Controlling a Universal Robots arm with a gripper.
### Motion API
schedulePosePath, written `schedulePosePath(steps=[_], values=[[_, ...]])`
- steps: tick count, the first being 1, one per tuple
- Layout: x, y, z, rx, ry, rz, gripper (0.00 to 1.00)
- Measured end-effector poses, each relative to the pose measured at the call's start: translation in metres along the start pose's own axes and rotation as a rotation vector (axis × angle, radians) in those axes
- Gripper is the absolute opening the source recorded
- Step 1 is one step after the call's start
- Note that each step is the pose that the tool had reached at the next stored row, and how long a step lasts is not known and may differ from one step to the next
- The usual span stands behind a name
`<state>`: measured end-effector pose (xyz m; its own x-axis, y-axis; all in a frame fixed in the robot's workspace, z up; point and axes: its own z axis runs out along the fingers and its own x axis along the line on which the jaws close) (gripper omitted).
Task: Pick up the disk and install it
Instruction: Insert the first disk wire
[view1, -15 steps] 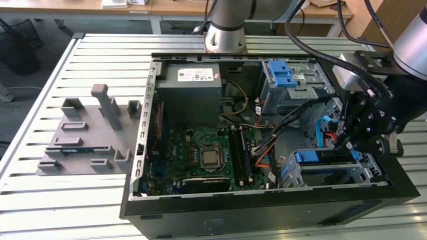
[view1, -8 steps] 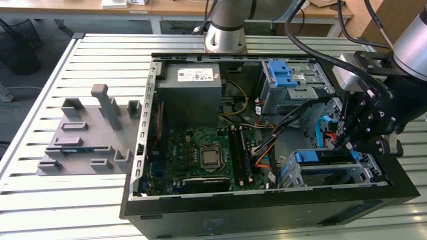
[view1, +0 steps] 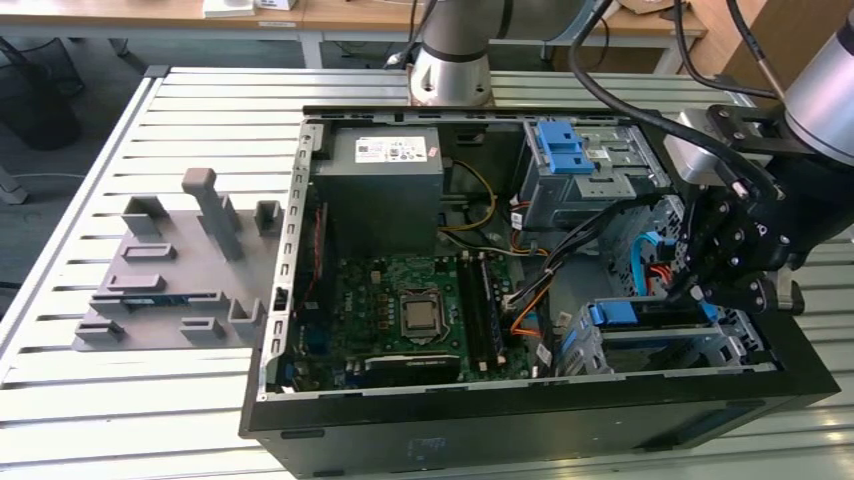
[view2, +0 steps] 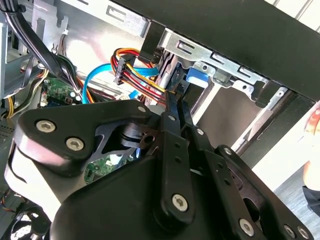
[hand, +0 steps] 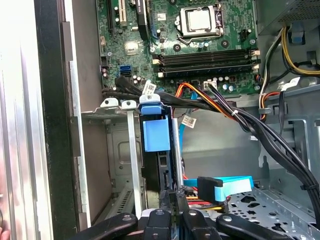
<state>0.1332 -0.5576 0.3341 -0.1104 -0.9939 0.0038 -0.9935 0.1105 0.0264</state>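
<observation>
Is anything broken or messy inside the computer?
Nothing looks broken. The cables lie loose across the open case, and the gripper is down by the drive bay. The fan-less processor sits bare on the board.

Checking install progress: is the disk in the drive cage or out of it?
In, apparently: the disk stands edge-on inside the drive cage, with the tool right at it. Fully seated: cannot tell.

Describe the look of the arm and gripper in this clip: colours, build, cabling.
In the exterior view, the arm is silver-grey with a darker grey joint band, and black cables loop beside it. The gripper is matte black, built from flat linkage plates joined by silver screws and pins, seen close in the second wrist view. It hangs from a silver-grey wrist block. No markings are legible.
</observation>
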Motion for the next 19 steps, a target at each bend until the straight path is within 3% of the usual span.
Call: schedulePosePath(steps=[16,18,19], values=[[-0.0001,-0.0011,0.0038,-0.0026,0.0002,0.000,0.16],[-0.0001,-0.0011,0.0041,-0.0027,-0.0005,0.000,0.17],[-0.0001,-0.0011,0.0034,-0.0026,0.0001,0.000,0.23]])
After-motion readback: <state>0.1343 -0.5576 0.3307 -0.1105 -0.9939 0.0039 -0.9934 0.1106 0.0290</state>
